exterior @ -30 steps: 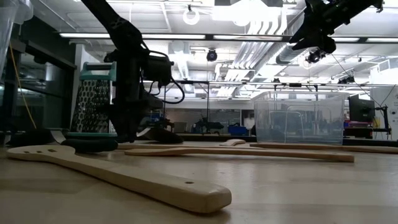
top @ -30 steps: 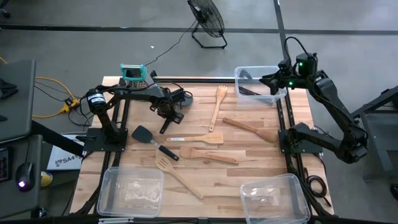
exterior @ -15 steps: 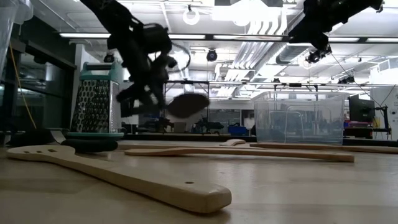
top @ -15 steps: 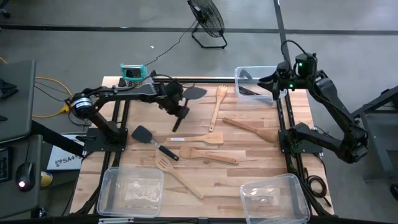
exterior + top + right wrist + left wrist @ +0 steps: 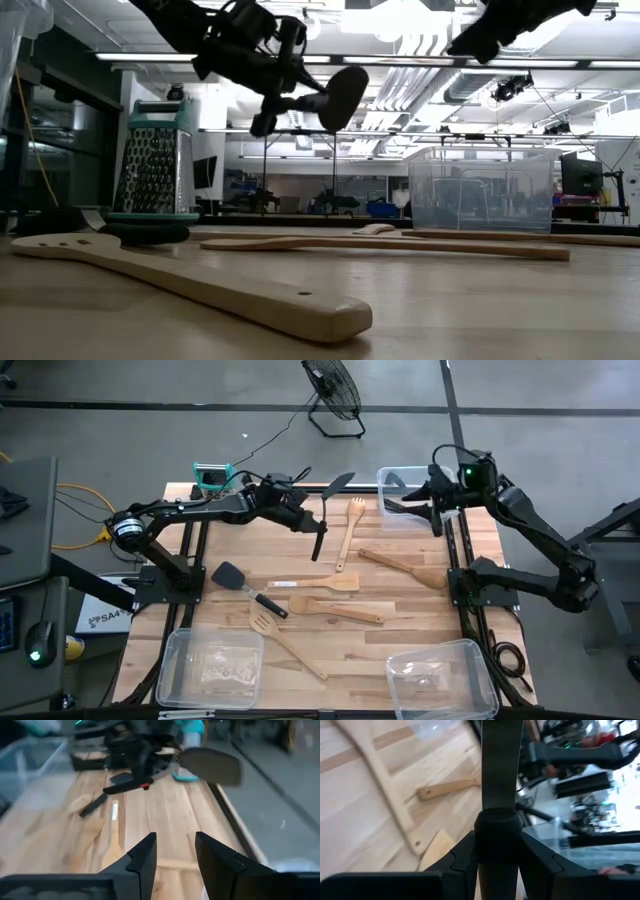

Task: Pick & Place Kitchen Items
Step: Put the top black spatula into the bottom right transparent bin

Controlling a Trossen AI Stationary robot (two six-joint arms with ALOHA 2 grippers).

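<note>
My left gripper [image 5: 308, 518] is shut on a black turner [image 5: 322, 520] and holds it high over the table's far middle. The turner's flat head [image 5: 342, 97] points toward the far right. My right gripper [image 5: 175, 851] stands open and holds nothing, above the clear bin [image 5: 400, 510] at the far right corner. Pale wooden spoons and spatulas [image 5: 348, 528] [image 5: 405, 567] [image 5: 322, 582] lie flat on the table. A wooden slotted turner [image 5: 285, 641] and a second black turner [image 5: 245, 588] lie there too. My left gripper pinches the black turner's handle [image 5: 498, 827] between its two fingers [image 5: 465, 851], just behind where the thick handle narrows into the flat neck. The fingers lie across the handle and point nearly level toward the table's right. The turner is lifted clear, its handle end [image 5: 317, 554] toward the near edge.
A metal grater with a teal top [image 5: 213, 478] stands at the far left. Two clear bins [image 5: 210, 665] [image 5: 440, 680] sit at the near corners. A dark tool lies in the far right bin. The wooden utensils are spread over the table's middle.
My left gripper has risen from the table and gone toward the far right, tipping from pointing down to nearly level. The black turner has been lifted clear of the table and swung round with it. My right gripper has swung a little toward the table's left and rolled.
</note>
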